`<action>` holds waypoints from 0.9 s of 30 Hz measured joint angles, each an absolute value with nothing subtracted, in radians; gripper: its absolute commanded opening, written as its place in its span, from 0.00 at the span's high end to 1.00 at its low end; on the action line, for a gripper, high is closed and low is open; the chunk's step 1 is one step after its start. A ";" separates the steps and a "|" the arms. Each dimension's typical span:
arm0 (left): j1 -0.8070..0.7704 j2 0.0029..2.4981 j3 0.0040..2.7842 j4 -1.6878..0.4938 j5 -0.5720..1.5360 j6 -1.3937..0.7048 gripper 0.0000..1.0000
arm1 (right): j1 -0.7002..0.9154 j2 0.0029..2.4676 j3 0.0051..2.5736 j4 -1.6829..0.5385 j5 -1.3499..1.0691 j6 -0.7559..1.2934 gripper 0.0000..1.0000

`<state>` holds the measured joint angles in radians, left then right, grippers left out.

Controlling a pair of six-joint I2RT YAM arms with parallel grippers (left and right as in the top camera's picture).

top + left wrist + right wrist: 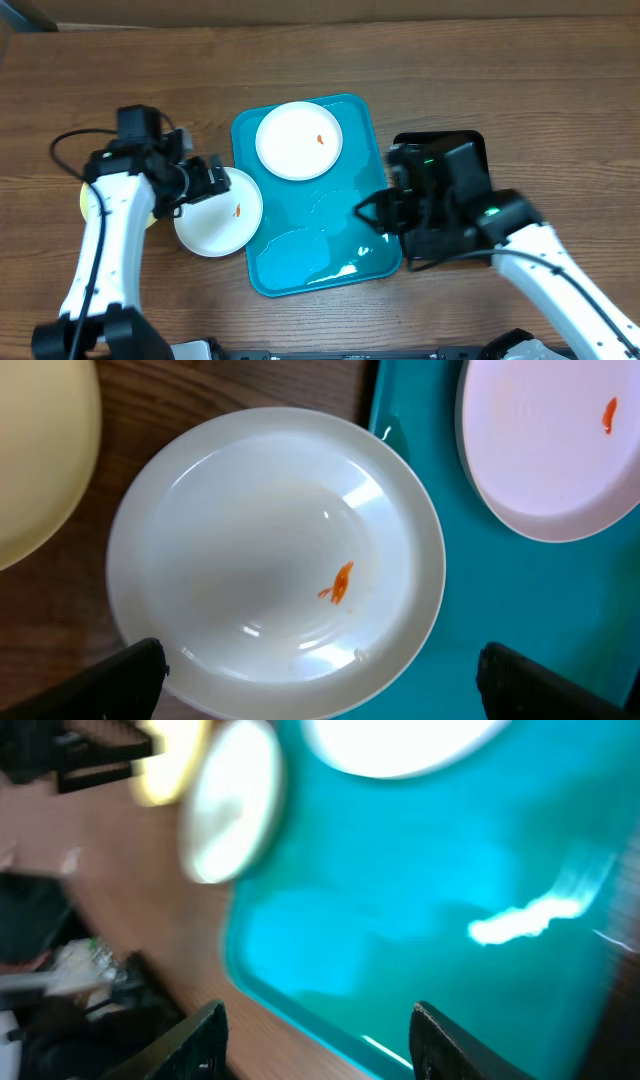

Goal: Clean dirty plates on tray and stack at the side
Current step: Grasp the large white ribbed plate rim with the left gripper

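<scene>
Two plates (299, 140) show smears. Left gripper (320, 675), jaws wide, hovers over the centre-frame plate (270, 550) (overlapping the tray (460, 530) rim); pinch its edge squarely. Right gripper (315, 1030) gapes empty.

One plate (299, 141) on the tray (345, 225)
</scene>
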<state>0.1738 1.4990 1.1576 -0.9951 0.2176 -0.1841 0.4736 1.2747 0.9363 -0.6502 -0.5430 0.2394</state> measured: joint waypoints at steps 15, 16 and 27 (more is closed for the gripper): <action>0.220 1.281 1.215 -1.188 0.192 -0.175 0.24 | 0.757 1.594 0.989 -0.484 -0.353 0.413 0.40; 0.216 1.281 1.202 -1.169 0.206 -0.163 0.37 | 0.734 1.589 1.002 -0.522 -0.344 0.414 0.39; -0.088 1.394 1.008 -0.845 0.253 -0.097 0.39 | 0.305 1.331 1.096 -0.860 -0.291 0.419 0.27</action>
<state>-0.0883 1.3945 1.0080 -0.8448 0.2535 -0.0967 0.3054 1.3308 1.0958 -0.8600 -0.2909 0.4191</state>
